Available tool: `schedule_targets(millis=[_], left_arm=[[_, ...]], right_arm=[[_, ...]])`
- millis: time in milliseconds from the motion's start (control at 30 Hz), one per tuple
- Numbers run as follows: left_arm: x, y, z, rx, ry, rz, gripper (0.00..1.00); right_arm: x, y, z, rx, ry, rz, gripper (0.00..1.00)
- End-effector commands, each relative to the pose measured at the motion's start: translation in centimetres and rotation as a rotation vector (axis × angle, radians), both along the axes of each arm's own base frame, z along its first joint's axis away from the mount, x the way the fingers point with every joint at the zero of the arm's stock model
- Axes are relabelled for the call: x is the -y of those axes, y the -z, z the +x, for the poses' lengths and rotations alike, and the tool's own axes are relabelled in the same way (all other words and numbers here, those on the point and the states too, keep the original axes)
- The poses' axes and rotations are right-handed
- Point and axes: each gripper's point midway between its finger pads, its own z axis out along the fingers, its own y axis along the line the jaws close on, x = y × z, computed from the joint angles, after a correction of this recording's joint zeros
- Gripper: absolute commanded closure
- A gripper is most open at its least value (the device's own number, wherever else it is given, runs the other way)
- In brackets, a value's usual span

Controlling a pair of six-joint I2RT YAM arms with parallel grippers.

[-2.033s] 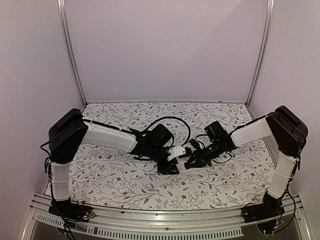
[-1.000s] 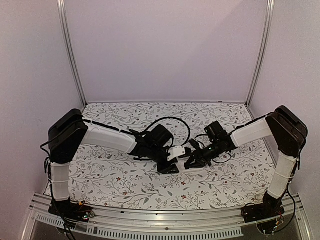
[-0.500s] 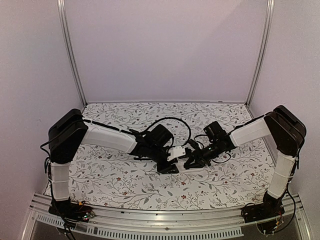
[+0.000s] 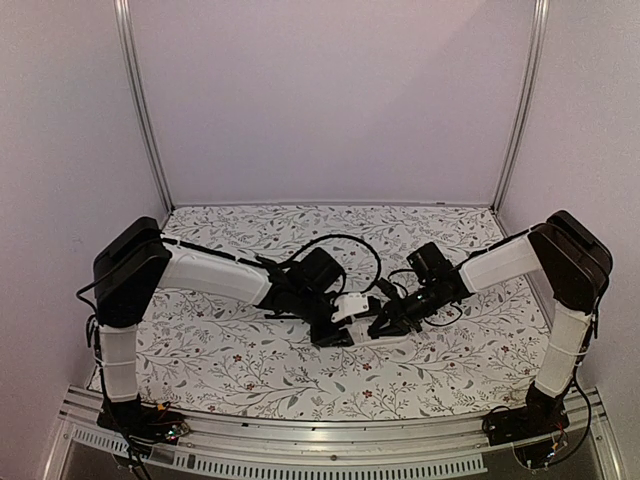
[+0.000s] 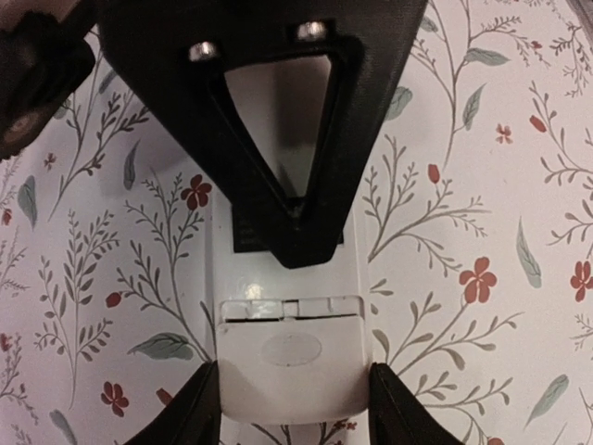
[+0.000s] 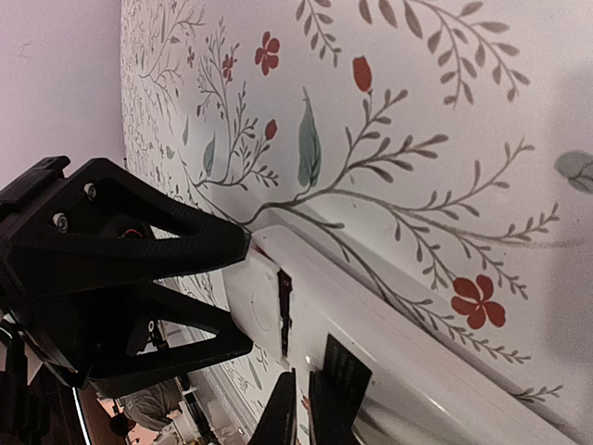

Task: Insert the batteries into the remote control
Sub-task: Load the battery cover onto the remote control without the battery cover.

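The remote control (image 6: pixel 400 354) lies white back up on the tabletop (image 5: pixel 482 167). The left fingers (image 5: pixel 196 417) pinch its end. The right fingers (image 6: pixel 282 417), pressed together, seem to rest on its middle; next, a gentle sliding push.

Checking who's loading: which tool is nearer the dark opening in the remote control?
Right. The right tool sits tip-down at the dark opening; the left tool grips the remote control by its end, beyond the opening.

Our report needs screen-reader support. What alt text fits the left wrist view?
A white remote lies back up on a floral cloth, held at its sides by the left gripper. The shut right gripper reaches over its middle.
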Motion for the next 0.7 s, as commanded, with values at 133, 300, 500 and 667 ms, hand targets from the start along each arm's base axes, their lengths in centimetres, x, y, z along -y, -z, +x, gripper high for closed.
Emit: schedule_targets(millis=[133, 300, 500, 667], left_arm=[[-0.5, 0.7, 0.1, -0.027, 0.011, 0.046, 0.48], [-0.2, 0.8, 0.3, -0.02, 0.02, 0.043, 0.47], [0.4, 1.0, 0.3, -0.03, 0.028, 0.034, 0.47], [0.3, 1.9, 0.2, -0.052, 0.029, 0.048, 0.46]], right_arm=[[0.9, 2.1, -0.8, -0.042, 0.004, -0.08, 0.93], [0.9, 2.2, -0.9, -0.044, 0.0, -0.079, 0.93], [0.9, 2.5, -0.9, -0.049, -0.002, -0.079, 0.93], [0.7, 2.0, -0.8, -0.042, -0.009, -0.067, 0.93]])
